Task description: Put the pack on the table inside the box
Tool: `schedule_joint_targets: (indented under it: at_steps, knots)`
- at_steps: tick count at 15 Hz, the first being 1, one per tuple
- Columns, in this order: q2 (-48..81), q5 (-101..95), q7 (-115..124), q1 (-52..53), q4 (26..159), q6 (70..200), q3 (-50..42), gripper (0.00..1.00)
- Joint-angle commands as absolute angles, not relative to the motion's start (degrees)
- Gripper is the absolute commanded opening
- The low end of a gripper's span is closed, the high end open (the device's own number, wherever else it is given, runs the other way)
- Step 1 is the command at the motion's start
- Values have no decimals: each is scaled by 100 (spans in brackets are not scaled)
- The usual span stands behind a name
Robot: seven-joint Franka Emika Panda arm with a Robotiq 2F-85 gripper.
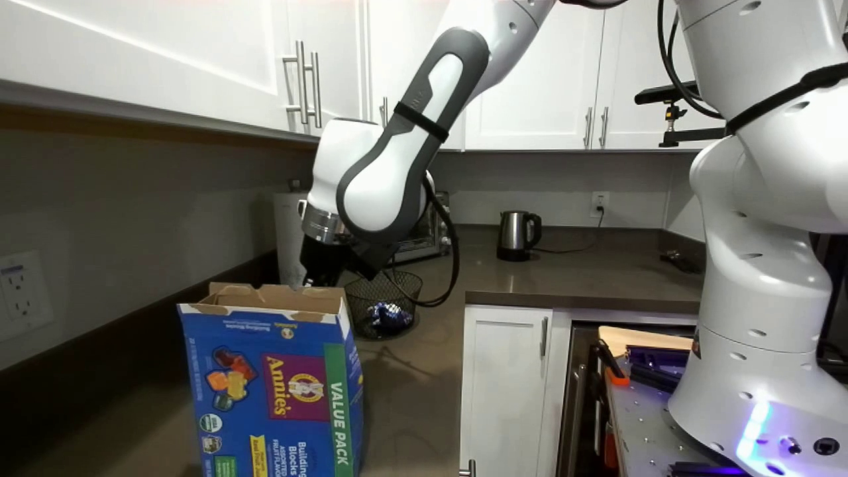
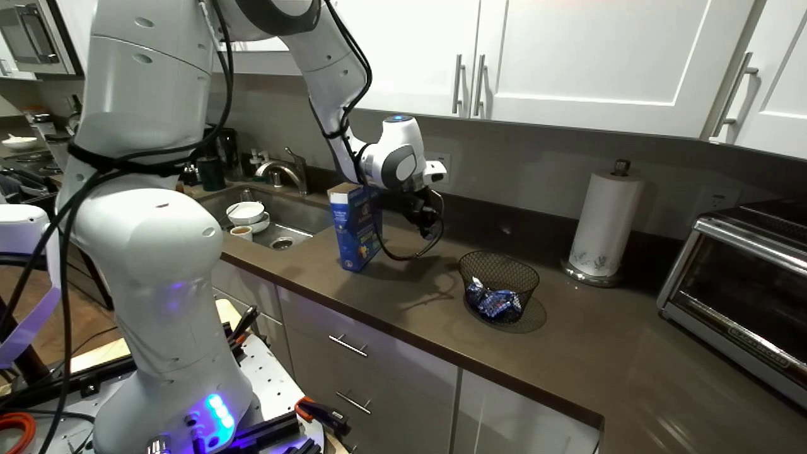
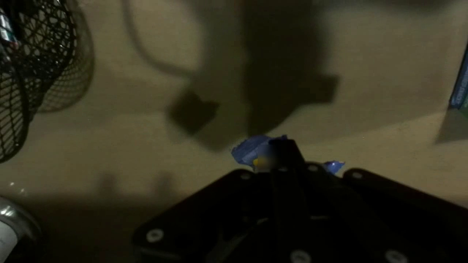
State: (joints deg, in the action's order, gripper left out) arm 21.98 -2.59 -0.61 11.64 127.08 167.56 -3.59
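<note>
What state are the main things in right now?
pack: held above the table
gripper: shut on the pack
box: upright, top open
wire basket: upright, shiny packaging inside
toaster oven door: shut
kettle: upright, plugged in
upper cabinet doors: shut
sink: bowls and a cup inside
base light: lit blue

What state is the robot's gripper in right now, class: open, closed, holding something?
Gripper: closed, holding the blue pack.

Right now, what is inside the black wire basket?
Shiny blue-and-silver packaging lies low inside the wire basket, as both exterior views show. Whatever may lie beneath it is covered.
</note>
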Motion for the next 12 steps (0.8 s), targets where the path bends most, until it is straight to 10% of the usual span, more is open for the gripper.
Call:
schedule_joint_targets:
  at_steps: [1,12]
  knots:
    - [1790,-261,-212,746,12814,16315,-53,0]
    - [1544,-445,373,1203,13840,16868,87,0]
